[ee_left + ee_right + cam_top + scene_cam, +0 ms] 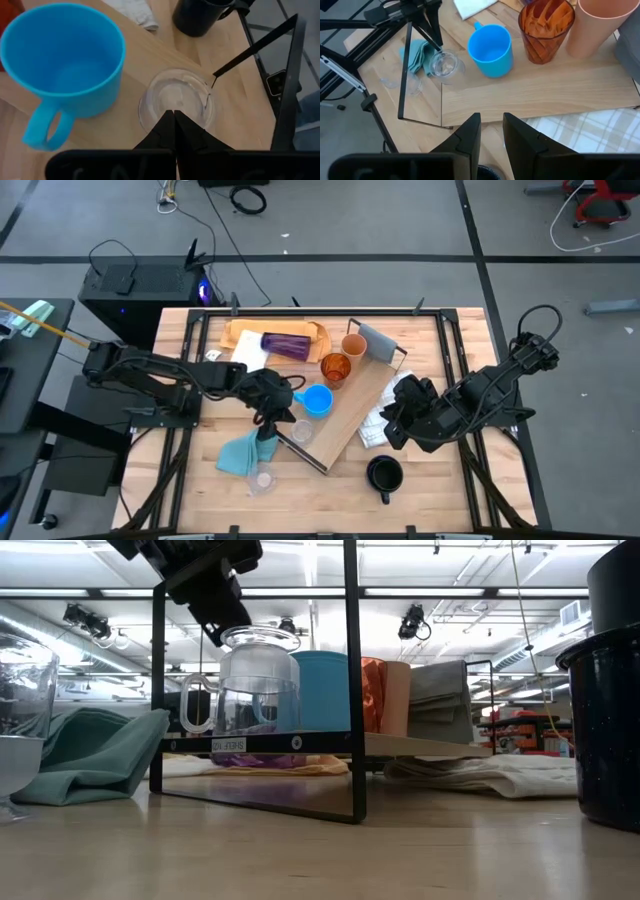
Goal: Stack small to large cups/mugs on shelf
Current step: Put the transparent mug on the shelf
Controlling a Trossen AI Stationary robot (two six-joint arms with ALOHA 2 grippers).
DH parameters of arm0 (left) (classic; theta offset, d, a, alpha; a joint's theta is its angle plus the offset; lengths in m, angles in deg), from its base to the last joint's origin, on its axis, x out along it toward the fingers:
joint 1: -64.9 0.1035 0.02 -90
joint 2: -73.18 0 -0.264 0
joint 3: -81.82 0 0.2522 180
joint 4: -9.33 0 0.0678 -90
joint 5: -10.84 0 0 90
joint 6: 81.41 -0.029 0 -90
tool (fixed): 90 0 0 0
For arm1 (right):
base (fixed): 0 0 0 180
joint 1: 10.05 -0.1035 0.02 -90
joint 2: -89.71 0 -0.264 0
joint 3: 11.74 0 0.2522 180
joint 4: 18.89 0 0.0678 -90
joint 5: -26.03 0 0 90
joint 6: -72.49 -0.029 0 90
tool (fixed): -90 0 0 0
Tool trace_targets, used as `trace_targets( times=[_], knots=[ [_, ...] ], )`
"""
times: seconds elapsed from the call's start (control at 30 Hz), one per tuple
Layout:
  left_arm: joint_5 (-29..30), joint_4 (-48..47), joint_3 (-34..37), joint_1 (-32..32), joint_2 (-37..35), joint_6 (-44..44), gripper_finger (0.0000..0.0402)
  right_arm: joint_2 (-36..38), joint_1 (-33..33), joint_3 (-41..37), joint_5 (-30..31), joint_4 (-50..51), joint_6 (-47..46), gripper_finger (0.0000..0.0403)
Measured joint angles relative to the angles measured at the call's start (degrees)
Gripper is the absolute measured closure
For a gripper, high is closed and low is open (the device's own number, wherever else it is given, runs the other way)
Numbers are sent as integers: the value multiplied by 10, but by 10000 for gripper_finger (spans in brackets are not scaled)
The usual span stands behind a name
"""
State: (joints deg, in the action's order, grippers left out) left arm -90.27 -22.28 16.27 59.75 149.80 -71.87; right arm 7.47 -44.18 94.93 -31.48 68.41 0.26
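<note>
Nearest the front edge of the wooden surface [180,330] stands the dark mug [384,474], upright, off the shelf and just beside the white checked cloth [372,427]. Toward the left front, a clear cup [262,477] rests by the crumpled teal cloth [240,452]. The shelf [345,415], a light-wood board with thin black end frames, lies diagonally across the middle of the surface. On its near end sits a second clear cup [176,99], upright; the left claw [174,119] hangs directly over this cup's rim, its two dark fingers clenched together with nothing between them, and whether the tips touch the glass cannot be told. Just beside that cup on the board stands the light blue mug [317,401], empty, its handle pointing away from the board's centre. Farther along the board come the amber translucent cup [335,368] and then the tan cup [354,345], close together near the grey end panel [374,343]. The right claw [491,131] hovers over the checked cloth at the shelf's right side, apart from every cup, its fingers a little parted and grasping nothing. Beyond the shelf, toward the back of the surface, the purple tumbler [286,344] lies on its side on the folded orange-yellow cloth [240,335].
</note>
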Motion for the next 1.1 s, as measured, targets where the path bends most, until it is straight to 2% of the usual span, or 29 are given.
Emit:
trace_targets(
  times=[0.73, 1.1],
  knots=[
    [-7, 39, -1, -9, 37, -2, 401, 0, 8, 0, 0, -6, 14, 314],
    [-11, 14, -1, -8, 51, -4, 401, 0, 11, 0, 0, -10, 19, 314]
  ],
)
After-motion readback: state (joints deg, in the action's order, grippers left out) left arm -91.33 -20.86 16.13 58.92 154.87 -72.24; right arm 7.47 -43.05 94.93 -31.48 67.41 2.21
